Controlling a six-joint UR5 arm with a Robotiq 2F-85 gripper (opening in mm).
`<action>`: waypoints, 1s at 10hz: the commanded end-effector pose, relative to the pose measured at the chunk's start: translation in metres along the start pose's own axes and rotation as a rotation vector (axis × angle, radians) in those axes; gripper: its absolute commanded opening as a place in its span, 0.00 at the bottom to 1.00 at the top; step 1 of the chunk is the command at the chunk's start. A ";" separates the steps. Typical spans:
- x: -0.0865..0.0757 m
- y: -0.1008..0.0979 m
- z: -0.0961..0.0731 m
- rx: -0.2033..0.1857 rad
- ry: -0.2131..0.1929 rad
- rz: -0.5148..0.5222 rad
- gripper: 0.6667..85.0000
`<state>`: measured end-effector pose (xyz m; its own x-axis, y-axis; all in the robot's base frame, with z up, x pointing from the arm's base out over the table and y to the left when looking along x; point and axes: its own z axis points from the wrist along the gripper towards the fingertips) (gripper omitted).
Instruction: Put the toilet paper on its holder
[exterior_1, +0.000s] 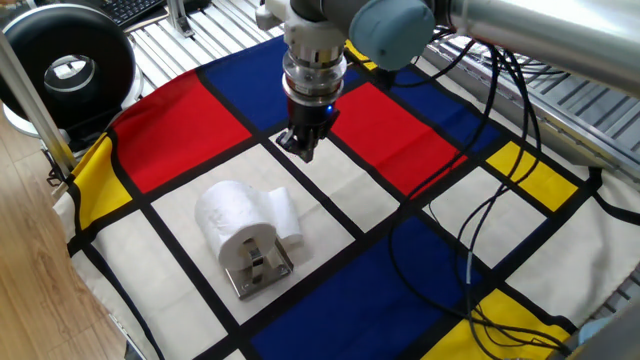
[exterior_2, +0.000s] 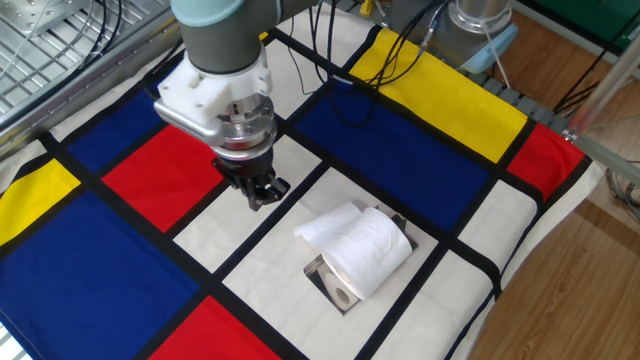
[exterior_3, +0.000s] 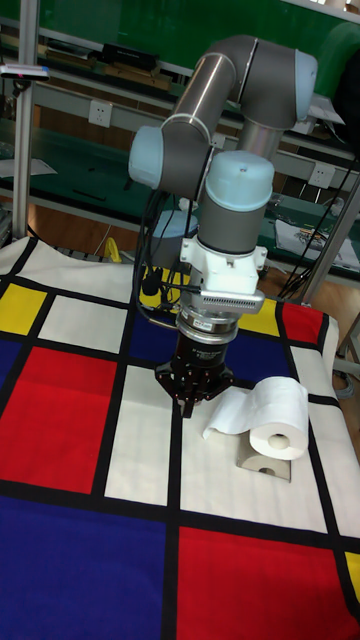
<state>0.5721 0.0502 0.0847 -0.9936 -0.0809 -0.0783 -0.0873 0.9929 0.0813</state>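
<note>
At table centre, on a white panel of the checked cloth (exterior_2: 90, 260): toilet paper (exterior_2: 368, 255) lying over the holder (exterior_2: 326, 279), loose sheet trailing toward 10 o'clock in the other fixed view. Empty gripper (exterior_2: 261, 192) just beside that sheet at 10 o'clock, fingers drawn together. Could snag the flap on a low sweep and drag the roll off the plate. Plenty of open cloth toward 9 o'clock; table edge near at 4 o'clock.

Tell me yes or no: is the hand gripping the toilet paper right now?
No. The hand hangs apart from the toilet paper, which lies over the holder on a white square.
</note>
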 end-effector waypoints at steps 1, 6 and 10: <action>-0.012 -0.008 -0.003 0.010 -0.036 0.039 0.01; -0.012 -0.006 -0.003 -0.002 -0.023 0.028 0.01; -0.029 -0.010 -0.004 -0.002 -0.018 0.011 0.01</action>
<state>0.5927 0.0420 0.0880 -0.9936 -0.0641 -0.0933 -0.0709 0.9949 0.0713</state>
